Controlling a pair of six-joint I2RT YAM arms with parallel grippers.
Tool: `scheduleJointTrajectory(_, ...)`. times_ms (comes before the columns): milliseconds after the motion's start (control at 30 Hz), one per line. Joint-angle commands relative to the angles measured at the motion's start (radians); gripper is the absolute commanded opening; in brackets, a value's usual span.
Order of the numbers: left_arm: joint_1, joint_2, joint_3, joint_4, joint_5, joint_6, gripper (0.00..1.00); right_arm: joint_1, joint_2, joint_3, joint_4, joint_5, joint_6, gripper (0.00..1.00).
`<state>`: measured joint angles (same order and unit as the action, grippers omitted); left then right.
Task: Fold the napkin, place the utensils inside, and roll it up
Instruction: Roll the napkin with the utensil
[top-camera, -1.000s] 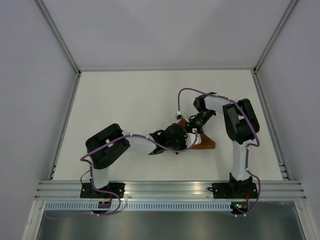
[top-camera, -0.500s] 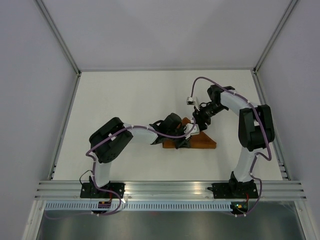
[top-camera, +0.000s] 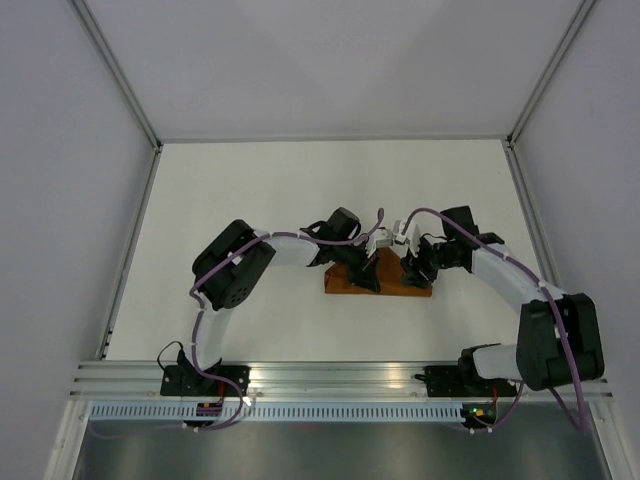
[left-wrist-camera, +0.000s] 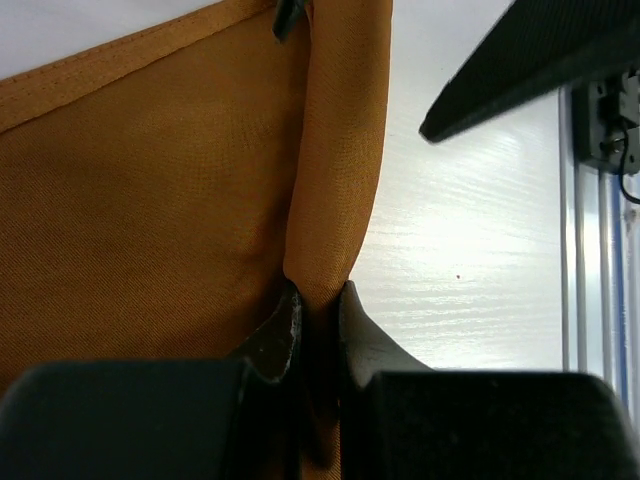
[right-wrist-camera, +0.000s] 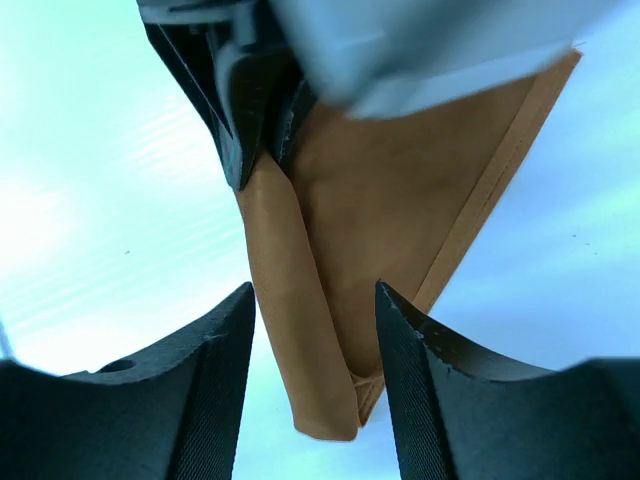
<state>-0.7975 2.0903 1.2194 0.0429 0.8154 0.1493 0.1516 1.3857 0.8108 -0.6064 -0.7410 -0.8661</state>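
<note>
The napkin (top-camera: 392, 284) lies as a broad, roughly triangular folded shape on the table (top-camera: 250, 200), about midway between the two arm bases and a little out from them. Your left jaws are closed tight on a raised ridge of the cloth, and fabric fills the slit between them. Your right jaws stand wide apart and hold nothing. Their fingers (right-wrist-camera: 215, 370) flank the free end of that same ridge.

This looks like the folding step, with the fold not yet laid flat. Hold the left pinch firm and do not pull. Bring the right jaws down over the ridge near its tip and close on every layer there, not just the top one. Then move both arms in step so the hemmed edge (right-wrist-camera: 495, 190) lands square on the layer below, taut without dragging the napkin across the table.

From above, both wrists cover the middle of the napkin, so you cannot count its layers. No utensils show in any view, and whether any lie under the cloth cannot be told. The left wrist view crops the cloth on three sides. The right fingertips do not touch the table.
</note>
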Motion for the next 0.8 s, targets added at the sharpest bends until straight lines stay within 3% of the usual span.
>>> scheduleJointTrajectory(0,0.023,0.102,0.003,-0.221,-0.001,-0.034,0.02,0.064,-0.149,-0.155,0.296,0.103,0.035,0.58)
scheduleJointTrajectory(133,0.037,0.126,0.041,-0.244,0.045,-0.062,0.02,0.224,-0.258,-0.278,0.425,0.245,0.048,0.62)
scheduleJointTrajectory(333,0.044,0.146,0.074,-0.264,0.064,-0.094,0.02,0.374,-0.261,-0.337,0.497,0.374,0.064,0.63)
scheduleJointTrajectory(633,0.044,0.148,0.081,-0.273,0.07,-0.109,0.02,0.491,-0.169,-0.378,0.599,0.496,0.07,0.63)
scheduleJointTrajectory(767,0.044,0.146,0.081,-0.271,0.074,-0.108,0.07,0.5,-0.14,-0.383,0.597,0.497,0.072,0.57)
